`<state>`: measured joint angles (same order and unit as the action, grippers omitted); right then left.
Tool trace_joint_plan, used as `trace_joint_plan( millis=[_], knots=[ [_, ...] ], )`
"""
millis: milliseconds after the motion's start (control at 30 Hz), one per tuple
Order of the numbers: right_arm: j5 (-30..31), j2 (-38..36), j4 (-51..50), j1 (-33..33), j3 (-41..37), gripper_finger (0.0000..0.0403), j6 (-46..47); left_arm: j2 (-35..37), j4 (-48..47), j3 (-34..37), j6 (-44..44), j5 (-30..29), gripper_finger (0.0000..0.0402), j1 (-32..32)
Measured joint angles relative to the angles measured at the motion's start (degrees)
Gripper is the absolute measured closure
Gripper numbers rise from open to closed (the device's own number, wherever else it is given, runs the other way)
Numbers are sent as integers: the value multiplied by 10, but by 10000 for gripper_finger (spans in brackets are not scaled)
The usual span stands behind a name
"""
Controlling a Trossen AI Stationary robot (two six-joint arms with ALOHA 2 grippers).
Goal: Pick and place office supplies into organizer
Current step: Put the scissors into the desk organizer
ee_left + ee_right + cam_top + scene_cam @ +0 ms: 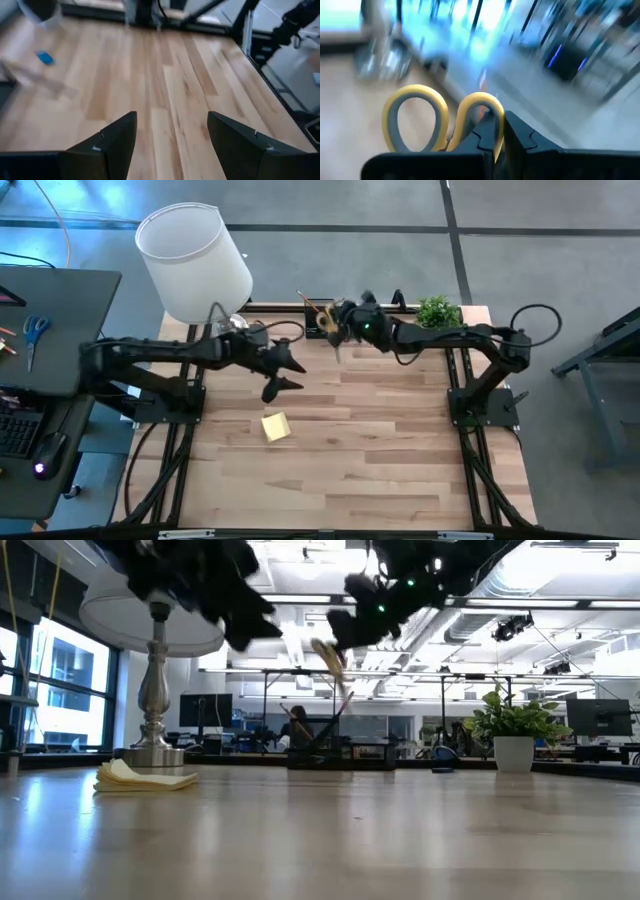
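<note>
Two rounded yellow loops of scissors (442, 122) pinched in right gripper (497, 137).

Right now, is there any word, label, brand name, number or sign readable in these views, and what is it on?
None: no readable text in any view.
Yellow sticky-note pad: top sheet blank.
Scissors clamped in the right tool: no marking visible on the handles.
Organizer: too small to tell.
Monitors in the room behind: too far and blurred to read.
Left tool, open over bare table: no label seen.
</note>
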<state>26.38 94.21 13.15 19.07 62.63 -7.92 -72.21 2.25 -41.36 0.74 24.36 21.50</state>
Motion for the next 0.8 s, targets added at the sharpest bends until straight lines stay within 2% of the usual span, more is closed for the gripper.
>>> trace_joint_plan(
  millis=[133,367,633,800],
  knots=[
    [4,22,159,34,0,400,-46,65,-26,0,5,-32,170,-2],
    [-9,56,316,93,2,400,-88,103,-13,20,4,-62,170,-1],
    [-80,138,382,129,57,398,-119,102,59,29,-14,-67,170,-1],
    [-71,191,381,132,100,399,-173,102,89,29,-27,-75,170,-1]
  ],
)
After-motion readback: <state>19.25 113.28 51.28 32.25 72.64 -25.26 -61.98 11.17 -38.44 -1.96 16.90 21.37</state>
